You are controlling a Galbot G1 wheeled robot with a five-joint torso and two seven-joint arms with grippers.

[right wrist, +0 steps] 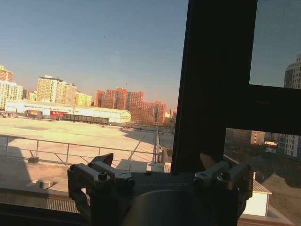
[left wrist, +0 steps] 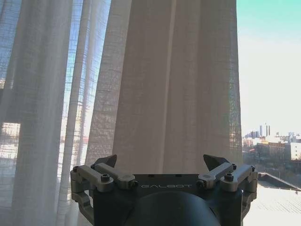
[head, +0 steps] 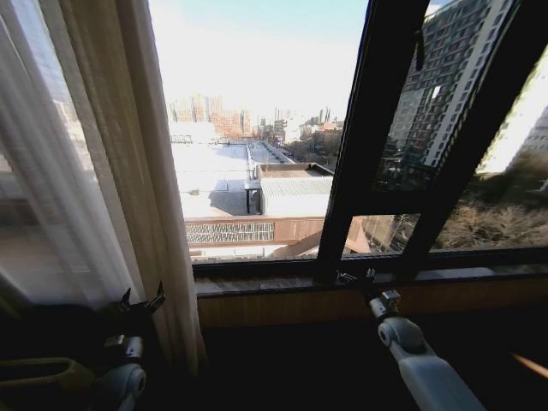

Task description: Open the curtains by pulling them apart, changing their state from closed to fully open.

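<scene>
Sheer curtains (head: 94,171) bunched at frame left. Left gripper (head: 141,302) at lower left, jaws wide apart w/ nothing held, just before the fabric. Right gripper (head: 355,276) lower centre-right by the window sill (head: 274,282), spread, empty.

Brown window sill (head: 282,288) under the dark window frame (head: 377,137); bunched curtains (head: 103,171) hanging past its left end

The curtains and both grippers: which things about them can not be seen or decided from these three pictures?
- The curtains: top is cut off by the picture edge in the head view; the rail cannot be seen.
- A right-hand panel: the window frame stands bare; anything beyond the edge is out of sight.
- Left gripper, jaws open: contact with the fabric cannot be told.
- Right gripper, jaws open: its distance from the glass is unclear.
</scene>
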